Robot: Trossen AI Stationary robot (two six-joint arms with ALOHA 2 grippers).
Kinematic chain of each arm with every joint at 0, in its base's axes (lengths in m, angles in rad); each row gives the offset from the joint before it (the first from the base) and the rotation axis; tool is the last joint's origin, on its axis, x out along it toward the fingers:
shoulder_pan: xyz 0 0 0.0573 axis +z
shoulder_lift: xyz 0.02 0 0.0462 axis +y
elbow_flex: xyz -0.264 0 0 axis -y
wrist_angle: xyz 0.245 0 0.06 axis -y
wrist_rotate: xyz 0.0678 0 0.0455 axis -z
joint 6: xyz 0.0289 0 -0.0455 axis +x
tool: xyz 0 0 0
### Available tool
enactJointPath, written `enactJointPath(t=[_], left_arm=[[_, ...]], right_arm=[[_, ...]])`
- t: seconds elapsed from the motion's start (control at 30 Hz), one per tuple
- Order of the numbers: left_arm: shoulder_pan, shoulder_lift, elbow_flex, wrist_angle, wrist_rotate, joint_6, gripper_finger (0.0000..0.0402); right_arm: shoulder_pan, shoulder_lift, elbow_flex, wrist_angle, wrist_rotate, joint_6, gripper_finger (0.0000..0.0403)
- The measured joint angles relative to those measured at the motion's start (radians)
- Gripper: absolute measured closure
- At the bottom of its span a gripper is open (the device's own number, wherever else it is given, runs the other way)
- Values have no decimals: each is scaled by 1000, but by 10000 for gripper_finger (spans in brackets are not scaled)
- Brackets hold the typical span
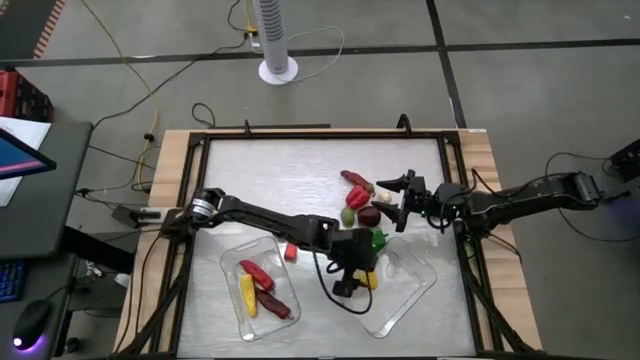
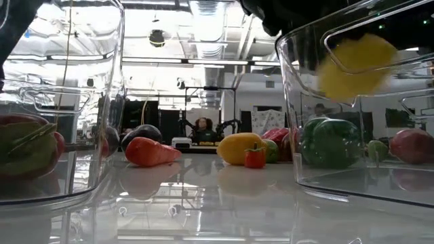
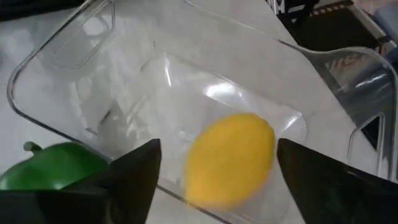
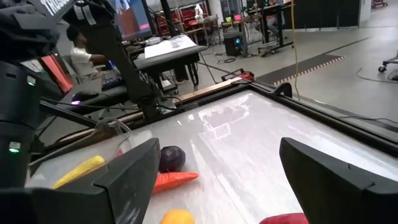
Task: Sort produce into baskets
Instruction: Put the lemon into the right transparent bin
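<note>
Left gripper point(image 1: 366, 280) hovered with fingers apart over the right basket point(image 3: 74, 87); yellow lemon point(image 3: 230, 155) dropped free between them, straight below. Right gripper point(image 1: 392, 198), open, waited beyond the basket, over the produce pile point(image 1: 362, 200).

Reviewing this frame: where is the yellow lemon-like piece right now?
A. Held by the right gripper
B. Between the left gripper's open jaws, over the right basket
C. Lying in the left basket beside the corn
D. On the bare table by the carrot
B: in the left wrist view the yellow piece sits between the left gripper's spread jaws, untouched by them, above the clear right basket.
</note>
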Motion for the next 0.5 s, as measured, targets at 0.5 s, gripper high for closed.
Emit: enactJointPath(t=[0.5], left_arm=[[58,-198,-218,-68,-191,94,81]], right_arm=[[13,-27,-1,-23,1,-7,46]])
